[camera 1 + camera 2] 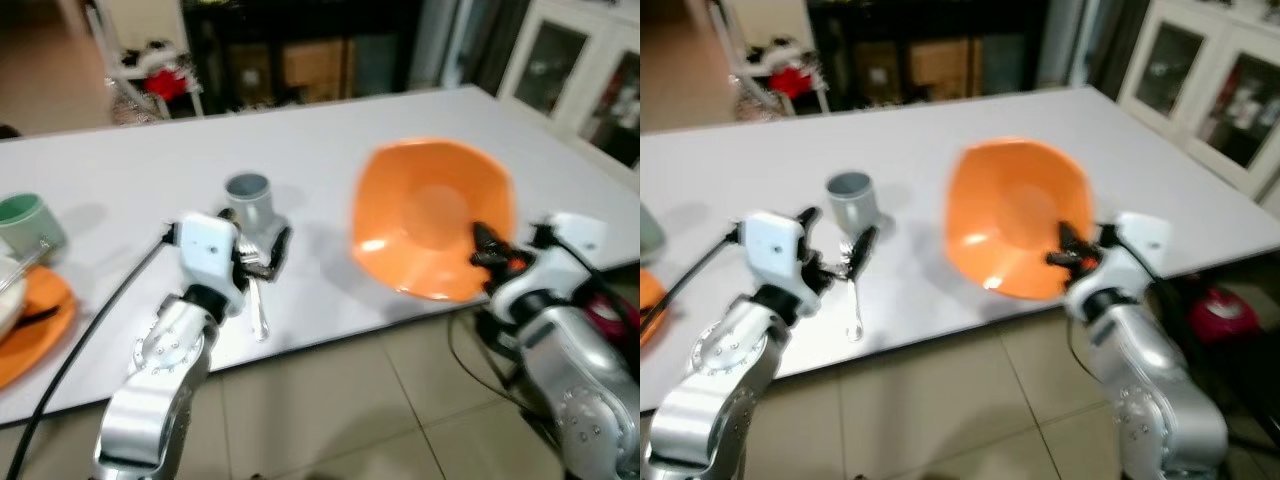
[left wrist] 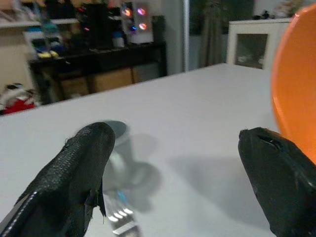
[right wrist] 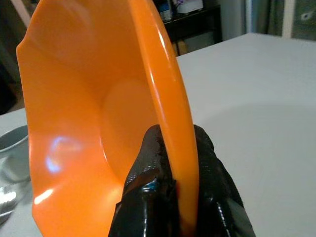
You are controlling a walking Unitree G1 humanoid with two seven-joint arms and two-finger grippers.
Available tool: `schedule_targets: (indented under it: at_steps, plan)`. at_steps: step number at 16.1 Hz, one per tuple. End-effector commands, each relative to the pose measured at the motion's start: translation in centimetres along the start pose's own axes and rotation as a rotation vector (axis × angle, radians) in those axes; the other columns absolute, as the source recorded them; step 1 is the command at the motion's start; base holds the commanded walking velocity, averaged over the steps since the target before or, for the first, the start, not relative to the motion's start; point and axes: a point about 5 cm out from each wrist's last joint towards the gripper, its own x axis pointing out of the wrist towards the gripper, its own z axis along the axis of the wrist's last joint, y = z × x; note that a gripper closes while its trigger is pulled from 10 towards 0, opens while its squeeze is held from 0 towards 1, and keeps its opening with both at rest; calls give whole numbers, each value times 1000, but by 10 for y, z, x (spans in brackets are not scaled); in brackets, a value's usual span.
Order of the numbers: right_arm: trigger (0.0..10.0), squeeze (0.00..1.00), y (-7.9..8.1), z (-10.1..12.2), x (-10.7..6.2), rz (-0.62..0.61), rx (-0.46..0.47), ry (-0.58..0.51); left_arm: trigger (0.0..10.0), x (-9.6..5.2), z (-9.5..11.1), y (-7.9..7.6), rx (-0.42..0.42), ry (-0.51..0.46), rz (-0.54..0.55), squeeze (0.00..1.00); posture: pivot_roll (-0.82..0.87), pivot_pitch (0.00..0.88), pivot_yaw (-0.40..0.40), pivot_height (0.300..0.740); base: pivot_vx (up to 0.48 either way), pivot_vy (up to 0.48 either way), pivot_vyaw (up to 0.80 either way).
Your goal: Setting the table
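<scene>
The wavy-rimmed orange plastic bowl (image 1: 430,215) was pinched by its rim between the 2 black fingers of my right gripper (image 3: 173,163), 1 finger inside the rim and 1 outside. It hung tilted steeply on edge above the near side of the white table (image 1: 330,140), its hollow facing toward my head camera. Such a thin grip on 1 point of the rim looked risky to me: I judged the bowl could pivot or slip out under its own weight, and a quick swing might have dropped it off the table's near edge onto the tiled floor (image 1: 330,410).

My left gripper (image 2: 173,182) had its fingers spread wide and held nothing. Just below and between them lay a silver metal fork (image 1: 257,305) on the table, and just beyond their tips stood a small grey cup (image 1: 249,203). I thought lowering the bowl carelessly toward that side could knock the cup over or trap the fork. Well off to my left sat a pale green cup (image 1: 27,222) and an orange plate (image 1: 40,325).
</scene>
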Motion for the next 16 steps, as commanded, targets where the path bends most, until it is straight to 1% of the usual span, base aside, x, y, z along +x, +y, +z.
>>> schedule_targets:
  at_steps: [1,5,10,14,16]
  plan:
    - [10000,0,13,7,2,65,9,-45,10000,-2,1,8,14,-4,27,0,95,0,2,740,337,0,0]
    - [10000,0,13,8,4,73,7,-45,10000,-3,2,9,17,-6,32,0,95,0,2,740,341,0,0]
    - [10000,0,12,10,11,83,3,-47,10000,-5,2,10,22,-4,45,0,123,0,-14,740,338,0,0]
    - [10000,0,10,10,18,89,23,-30,10000,-7,5,14,31,-16,55,0,141,0,-18,740,335,0,0]
    - [10000,0,11,8,23,115,36,8,10000,-7,9,14,23,-42,44,0,144,0,-18,740,0,0,0]
